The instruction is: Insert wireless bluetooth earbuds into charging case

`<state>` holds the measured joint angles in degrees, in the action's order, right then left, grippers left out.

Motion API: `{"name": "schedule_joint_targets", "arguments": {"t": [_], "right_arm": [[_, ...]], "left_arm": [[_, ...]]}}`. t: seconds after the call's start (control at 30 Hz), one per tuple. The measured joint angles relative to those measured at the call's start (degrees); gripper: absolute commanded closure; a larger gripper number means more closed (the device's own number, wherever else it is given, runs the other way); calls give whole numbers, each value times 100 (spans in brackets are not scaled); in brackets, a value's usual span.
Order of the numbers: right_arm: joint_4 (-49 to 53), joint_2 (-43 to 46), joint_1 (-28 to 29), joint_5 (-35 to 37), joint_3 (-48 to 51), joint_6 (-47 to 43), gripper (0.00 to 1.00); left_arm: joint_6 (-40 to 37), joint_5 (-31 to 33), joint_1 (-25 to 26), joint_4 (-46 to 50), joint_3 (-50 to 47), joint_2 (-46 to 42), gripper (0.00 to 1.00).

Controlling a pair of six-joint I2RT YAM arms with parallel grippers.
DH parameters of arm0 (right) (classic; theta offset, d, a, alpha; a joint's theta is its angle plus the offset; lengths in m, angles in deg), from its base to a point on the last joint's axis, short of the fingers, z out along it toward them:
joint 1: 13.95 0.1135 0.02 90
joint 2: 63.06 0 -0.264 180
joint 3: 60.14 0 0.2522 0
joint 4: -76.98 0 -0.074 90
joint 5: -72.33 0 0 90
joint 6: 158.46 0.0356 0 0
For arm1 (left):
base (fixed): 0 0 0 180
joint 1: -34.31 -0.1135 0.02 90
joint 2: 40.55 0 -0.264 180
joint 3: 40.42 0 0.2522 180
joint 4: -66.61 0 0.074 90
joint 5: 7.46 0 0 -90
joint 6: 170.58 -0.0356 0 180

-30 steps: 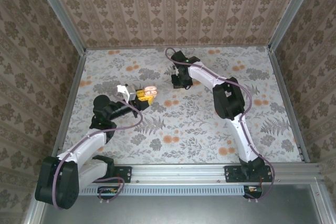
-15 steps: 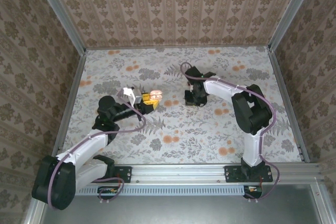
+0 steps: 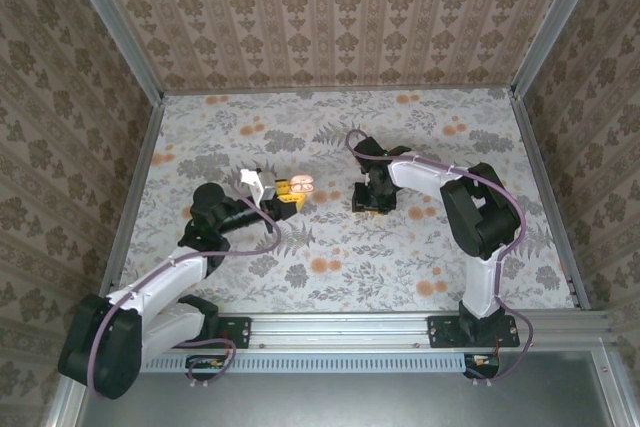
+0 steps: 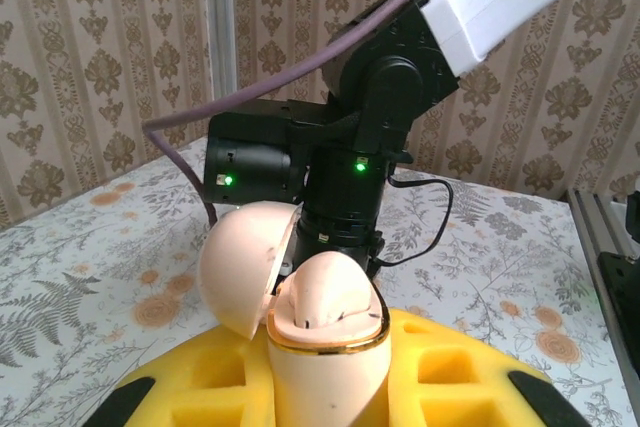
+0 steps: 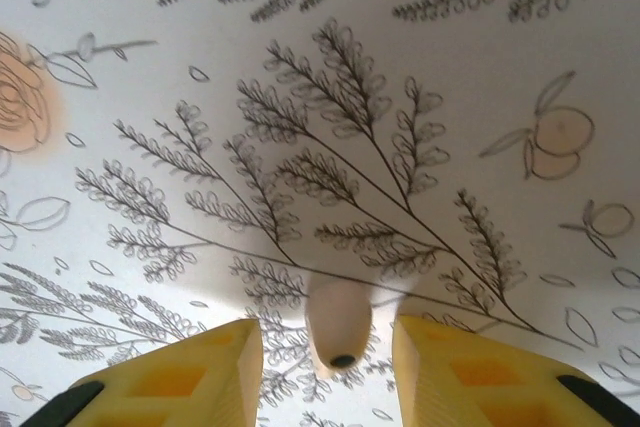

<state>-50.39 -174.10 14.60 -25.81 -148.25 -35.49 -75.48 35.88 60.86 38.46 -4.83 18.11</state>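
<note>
Right wrist view | right gripper (image 5: 325,335) stood open, jaws straddling earbud (image 5: 338,319), not touching | left gripper (image 3: 291,190) clamped the open-lidded case (image 4: 325,332) | advice: centre, then close gently

The table (image 3: 330,257) is white with leaves and orange flowers. A tiny pale earbud (image 5: 340,327) seems to sit near its middle.

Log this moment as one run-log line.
left fingers: shut on open charging case | right fingers: earbud between them, grip unclear | stage: earbud not yet in case
</note>
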Motion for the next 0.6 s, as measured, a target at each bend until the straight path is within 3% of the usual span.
{"name": "schedule_joint_targets", "arguments": {"t": [0.6], "right_arm": [[415,-420,7,177,-570,-280,75]], "left_arm": [[-90,44,81,271,2,20,100]]}}
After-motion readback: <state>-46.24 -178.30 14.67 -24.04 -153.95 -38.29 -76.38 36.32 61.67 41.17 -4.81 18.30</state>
